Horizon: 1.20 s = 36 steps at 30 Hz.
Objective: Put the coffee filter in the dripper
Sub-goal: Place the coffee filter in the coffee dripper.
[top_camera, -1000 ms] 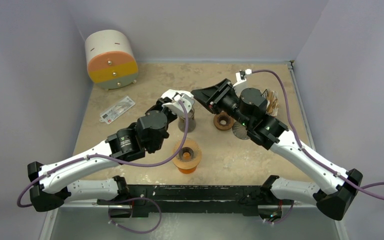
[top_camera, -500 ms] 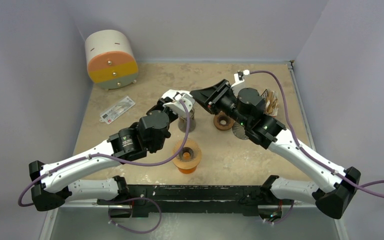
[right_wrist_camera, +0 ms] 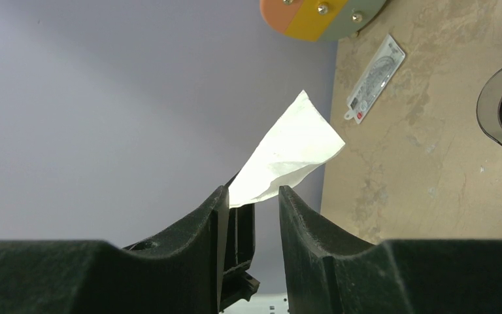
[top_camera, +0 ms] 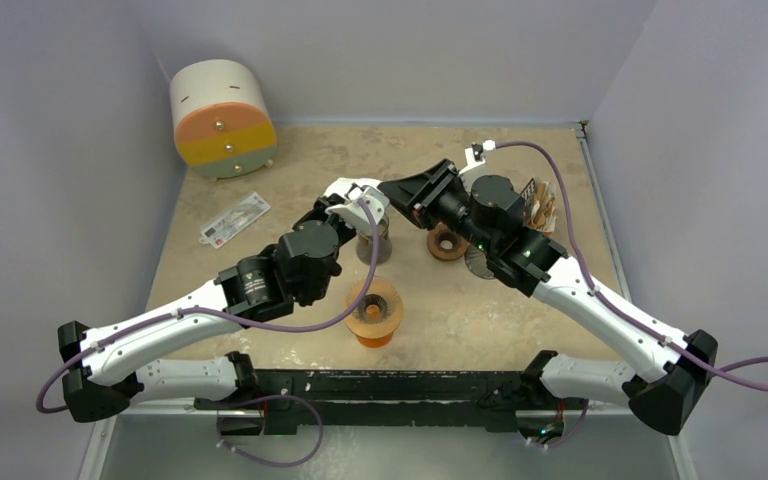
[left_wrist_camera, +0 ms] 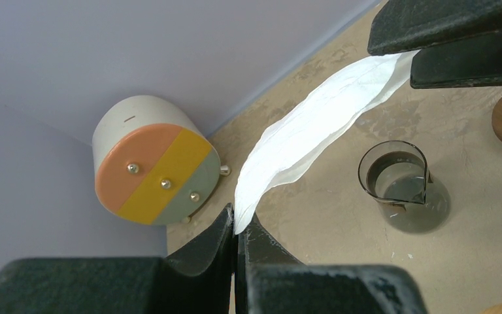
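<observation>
**Coffee filter [left_wrist_camera: 314,131] held mid-air between both hands**

Coffee filter is white paper, folded flat, off the table [top_camera: 480,310] and stretched across the gap btwn the two hands; L hand [left_wrist_camera: 236,226] is pinched tight on its near corner, fingers closed w/ only the paper btwn them; R hand [right_wrist_camera: 253,191] straddles the opposite end w/ fingers narrowly parted, a clear gap showing in the R wrist view; can't tell if either pad touches the paper.

From the top view both hands meet over the middle of the table, approx. above a glass beaker [left_wrist_camera: 402,193]; beaker stands upright, spout toward the L wrist cam; orange dripper [top_camera: 375,312] sits nearer the front edge, in front of the beaker and beside the L forearm, apart from the filter; brown wooden ring [top_camera: 448,242] lies just right of the beaker, under the R arm.

Round drawer unit [left_wrist_camera: 157,170] w/ salmon, yellow and grey-green fronts stands in the far-left corner; a flat white packet [right_wrist_camera: 372,78] lies on the table near it.
</observation>
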### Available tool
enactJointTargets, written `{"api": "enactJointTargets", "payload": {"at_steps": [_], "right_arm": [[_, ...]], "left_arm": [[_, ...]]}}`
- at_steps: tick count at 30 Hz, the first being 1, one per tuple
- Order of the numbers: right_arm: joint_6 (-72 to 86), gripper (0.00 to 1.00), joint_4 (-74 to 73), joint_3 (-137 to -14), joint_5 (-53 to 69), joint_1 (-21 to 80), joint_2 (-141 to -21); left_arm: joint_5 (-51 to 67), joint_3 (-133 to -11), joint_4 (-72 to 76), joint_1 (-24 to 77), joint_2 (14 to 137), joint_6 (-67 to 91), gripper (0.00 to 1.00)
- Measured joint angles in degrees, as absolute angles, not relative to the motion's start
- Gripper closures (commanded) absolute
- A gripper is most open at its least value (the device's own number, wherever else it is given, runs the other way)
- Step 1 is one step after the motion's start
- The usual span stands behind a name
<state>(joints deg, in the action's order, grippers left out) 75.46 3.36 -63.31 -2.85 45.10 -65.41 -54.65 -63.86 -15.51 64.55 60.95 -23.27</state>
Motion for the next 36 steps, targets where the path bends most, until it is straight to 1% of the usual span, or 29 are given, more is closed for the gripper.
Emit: {"api": "enactJointTargets", "payload": {"at_steps": [22, 36], "right_arm": [[75.26, 0.63, 3.33, -63.42, -3.33, 45.12, -65.69], [75.05, 0.60, 5.34, -61.60, -3.31, 45.12, -63.70]], "left_arm": [[-52.84, -62.48, -15.25, 65.45, 58.24, -24.73, 1.00], [-54.13, -62.46, -15.53, 65.71, 58.26, -22.55, 1.00]]}}
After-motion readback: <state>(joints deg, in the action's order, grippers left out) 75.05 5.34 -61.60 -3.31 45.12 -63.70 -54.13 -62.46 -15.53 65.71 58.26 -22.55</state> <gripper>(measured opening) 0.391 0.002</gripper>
